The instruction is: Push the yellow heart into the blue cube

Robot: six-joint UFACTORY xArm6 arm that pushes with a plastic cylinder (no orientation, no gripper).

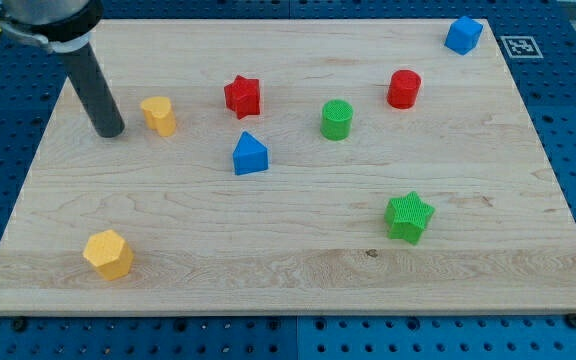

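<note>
End effector tip (110, 131) is set bare, holding nothing, just left of yellow heart (159, 115). Blue cube (463, 34) is far right and upward. Heart is likely deflected by red star (242, 96) if pushed off-centre.

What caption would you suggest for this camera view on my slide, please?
My tip sits just left of the yellow heart; the blue cube waits at the view's top right.

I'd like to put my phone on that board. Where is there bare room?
Biggest bare patch: the bottom middle, between the yellow block and green star. The right side below the blue cube is open too. It is crowded up top, around my tip, yellow heart, red star and green cylinder.
</note>
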